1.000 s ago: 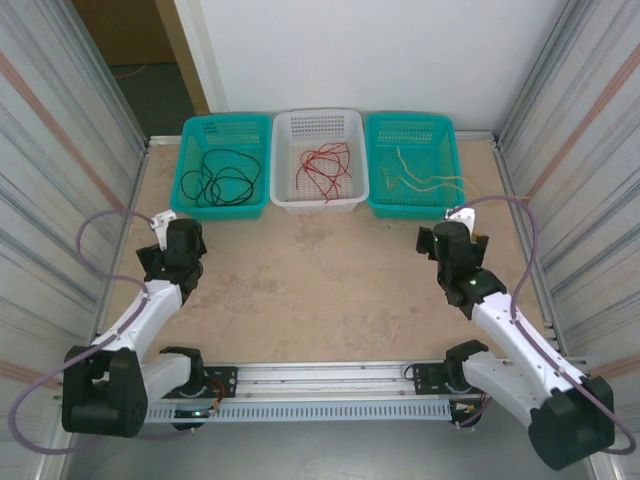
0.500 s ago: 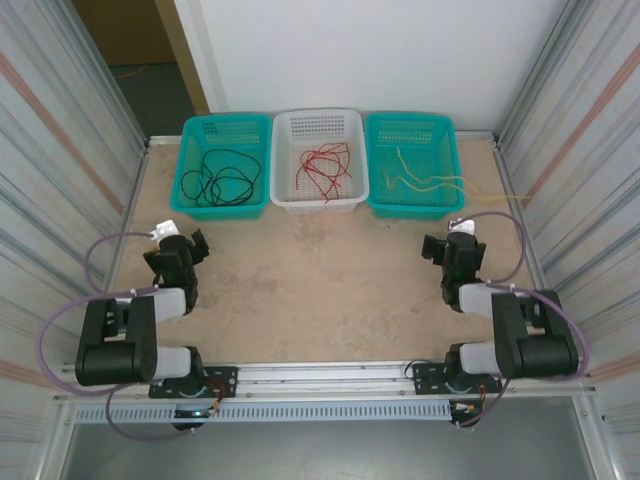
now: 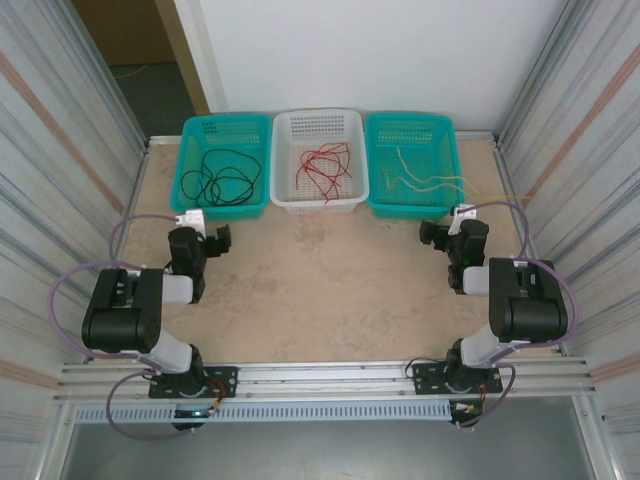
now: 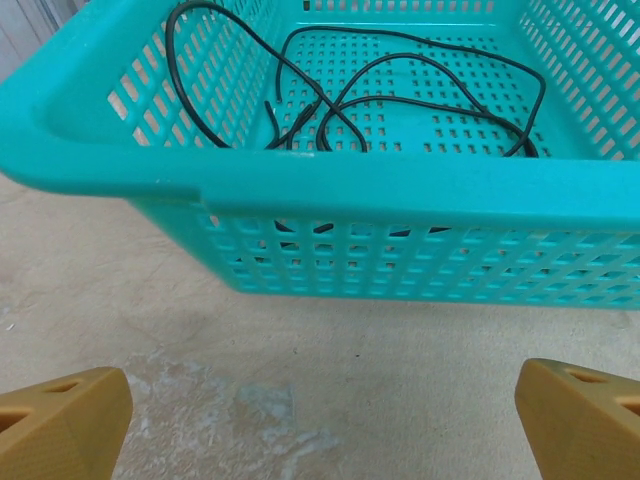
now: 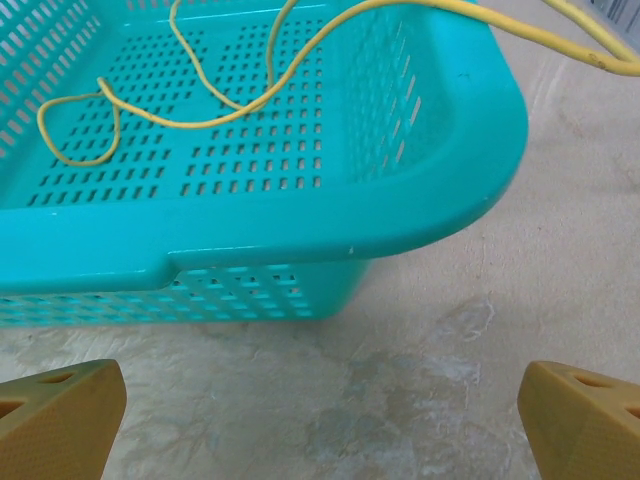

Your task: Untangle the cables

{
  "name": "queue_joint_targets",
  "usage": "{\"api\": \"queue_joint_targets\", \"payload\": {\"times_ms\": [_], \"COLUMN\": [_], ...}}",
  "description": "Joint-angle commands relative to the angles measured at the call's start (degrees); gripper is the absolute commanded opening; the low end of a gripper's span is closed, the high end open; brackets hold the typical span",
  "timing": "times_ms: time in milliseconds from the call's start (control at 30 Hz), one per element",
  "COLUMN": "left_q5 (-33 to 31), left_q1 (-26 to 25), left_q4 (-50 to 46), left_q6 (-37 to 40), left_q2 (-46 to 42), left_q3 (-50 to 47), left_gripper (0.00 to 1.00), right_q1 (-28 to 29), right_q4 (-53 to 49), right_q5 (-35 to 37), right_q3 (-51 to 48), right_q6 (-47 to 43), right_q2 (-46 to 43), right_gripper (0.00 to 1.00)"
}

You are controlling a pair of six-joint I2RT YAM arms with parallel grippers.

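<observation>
I looked over a scuffed beige tabletop (image 3: pixel 320 290) between ribbed metal walls (image 3: pixel 60 150). Left claw (image 4: pixel 320 420) and right claw (image 5: pixel 320 420) stood wide apart, empty. Three baskets (image 3: pixel 318 207) at its far edge held black cables (image 3: pixel 214 184), red cables (image 3: pixel 322 160) and yellow cables (image 3: pixel 430 183), one yellow strand trailing out.

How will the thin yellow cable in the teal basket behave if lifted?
Probably floppy: the thin yellow cable lies in loose curves. Likely light, being thin. It crosses the rim of the teal perforated plastic basket, so it may snag.
</observation>
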Motion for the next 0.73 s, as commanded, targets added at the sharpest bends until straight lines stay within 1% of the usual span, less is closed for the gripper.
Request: {"api": "queue_joint_targets", "payload": {"times_ms": [0,33,67,100,567,700], "left_q5": [-0.4,-2.6,-3.2,-2.6,-2.1,-2.1], "left_q1": [-1.0,-2.2,-2.5,-2.4,-2.1,-2.1], "left_q4": [-0.5,0.7,0.7,-0.8,-0.9,-0.9], "left_q6": [2.4,3.4,3.6,3.3,3.2,3.2], "left_q2": [-0.9,0.0,0.0,-0.6,-0.6,-0.6], "left_q3": [1.6,1.7,1.6,1.8,1.9,1.9], "left_gripper": [0.99,0.99,0.99,0.99,0.99,0.99], "right_q1": [0.8,0.8,0.8,0.8,0.4,0.7], "right_q4": [-0.4,-0.3,-0.7,-0.2,-1.8,-0.6], "right_q5": [0.2,0.2,0.4,0.4,-0.4,-0.2], "right_q3": [0.6,0.5,0.7,0.6,1.7,0.7], "right_q6": [0.4,0.4,0.4,0.4,0.7,0.5], "right_q2": [-0.6,-0.7,-0.7,-0.6,0.2,-0.5], "right_gripper": [0.99,0.99,0.99,0.99,0.99,0.99]}}
